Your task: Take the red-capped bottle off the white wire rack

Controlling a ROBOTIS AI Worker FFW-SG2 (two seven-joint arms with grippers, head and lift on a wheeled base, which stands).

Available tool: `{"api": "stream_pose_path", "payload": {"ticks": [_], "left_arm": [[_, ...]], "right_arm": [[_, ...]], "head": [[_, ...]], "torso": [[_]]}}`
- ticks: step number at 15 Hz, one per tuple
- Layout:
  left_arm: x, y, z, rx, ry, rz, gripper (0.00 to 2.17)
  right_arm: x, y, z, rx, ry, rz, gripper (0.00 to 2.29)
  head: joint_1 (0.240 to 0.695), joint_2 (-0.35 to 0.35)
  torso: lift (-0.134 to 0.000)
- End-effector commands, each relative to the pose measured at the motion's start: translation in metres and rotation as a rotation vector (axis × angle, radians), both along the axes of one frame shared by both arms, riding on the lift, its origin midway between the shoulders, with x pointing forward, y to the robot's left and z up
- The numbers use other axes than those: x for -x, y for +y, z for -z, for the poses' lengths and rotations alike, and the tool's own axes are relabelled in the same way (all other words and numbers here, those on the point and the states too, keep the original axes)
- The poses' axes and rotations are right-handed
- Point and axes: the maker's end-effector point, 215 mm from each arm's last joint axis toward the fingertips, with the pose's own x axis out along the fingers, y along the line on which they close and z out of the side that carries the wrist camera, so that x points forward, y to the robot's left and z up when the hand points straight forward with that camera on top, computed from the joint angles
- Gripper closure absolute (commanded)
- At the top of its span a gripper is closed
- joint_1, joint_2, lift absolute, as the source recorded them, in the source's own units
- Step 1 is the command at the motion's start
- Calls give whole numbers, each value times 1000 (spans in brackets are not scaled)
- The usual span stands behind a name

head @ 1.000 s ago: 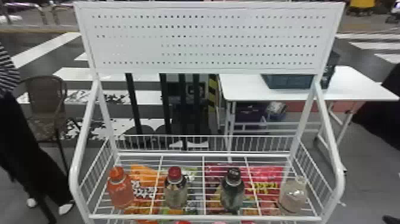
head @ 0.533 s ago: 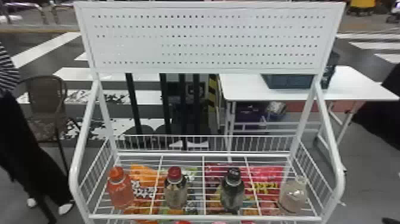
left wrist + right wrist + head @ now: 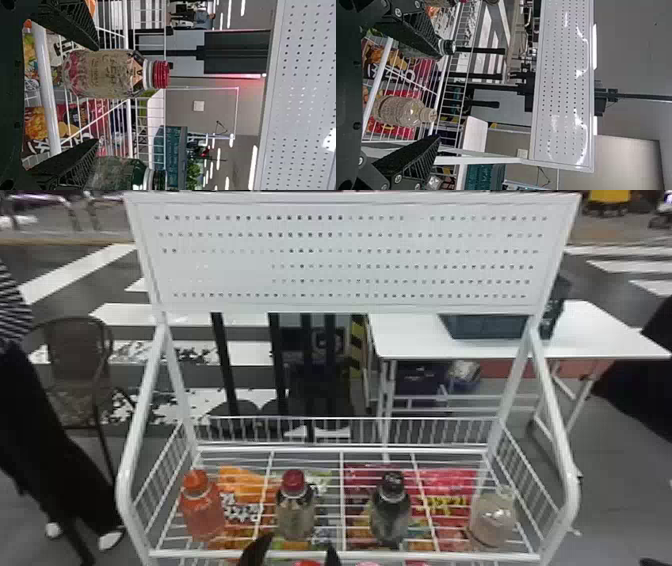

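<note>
Left hand [image 3: 300, 541] at six o'clock from the red-capped bottle [image 3: 295, 510], fingers spread wide, gripping nothing! That bottle stands on the white wire rack [image 3: 345, 554], black-capped bottle [image 3: 390, 512] at three o'clock; right hand [image 3: 650, 561] wide open, empty.

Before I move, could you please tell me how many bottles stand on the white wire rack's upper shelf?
4: orange-capped bottle at the left end, red-capped bottle left of centre, black-capped bottle right of centre, pale-capped bottle at the right end. None seems hidden.
</note>
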Motion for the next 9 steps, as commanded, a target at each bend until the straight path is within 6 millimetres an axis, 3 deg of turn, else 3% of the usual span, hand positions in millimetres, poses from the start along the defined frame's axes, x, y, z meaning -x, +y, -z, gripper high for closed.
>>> {"api": "stream_pose_path", "payload": {"ticks": [1, 9], "left_arm": [[-16, 4, 9, -39, 29, -3, 60], [-78, 31, 10, -59, 29, -43, 60]], "right_arm": [[0, -1, 1, 1, 1, 2, 154], [0, -2, 9, 24, 27, 4, 154]], "head": [[499, 0], [499, 0]], "torso": [[0], [0]]}}
